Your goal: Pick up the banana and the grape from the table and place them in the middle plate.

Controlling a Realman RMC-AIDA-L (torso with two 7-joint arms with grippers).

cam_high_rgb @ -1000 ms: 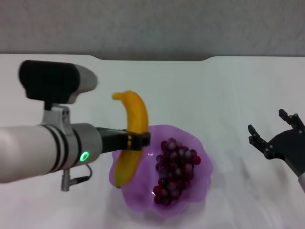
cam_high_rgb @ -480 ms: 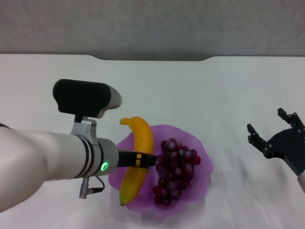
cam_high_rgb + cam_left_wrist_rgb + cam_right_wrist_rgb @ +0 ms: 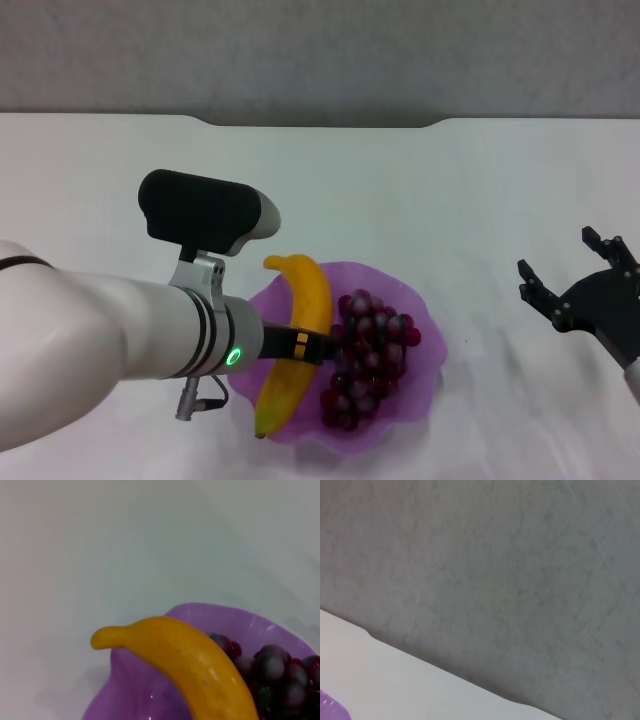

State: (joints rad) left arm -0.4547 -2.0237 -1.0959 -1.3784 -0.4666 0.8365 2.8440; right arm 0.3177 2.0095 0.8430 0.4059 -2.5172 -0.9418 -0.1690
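Observation:
My left gripper (image 3: 301,346) is shut on the banana (image 3: 310,295) around its middle. It holds the banana over the left side of the purple scalloped middle plate (image 3: 428,345), stem end pointing away from me. I cannot tell whether the banana touches the plate. The grape bunch (image 3: 370,355) lies in the plate just right of the banana. The left wrist view shows the banana (image 3: 190,655) above the plate's rim (image 3: 215,616) with the grapes (image 3: 275,670) beside it. My right gripper (image 3: 572,268) is open and empty, off to the right of the plate above the table (image 3: 450,200).
The white table has a notched far edge (image 3: 320,124) against a grey wall. The right wrist view shows the wall (image 3: 495,570), a strip of table (image 3: 395,685) and a corner of the plate (image 3: 330,707).
My left arm has carried the banana to the right and down, from the plate's left edge to over the plate beside the grapes. The right arm has not moved.

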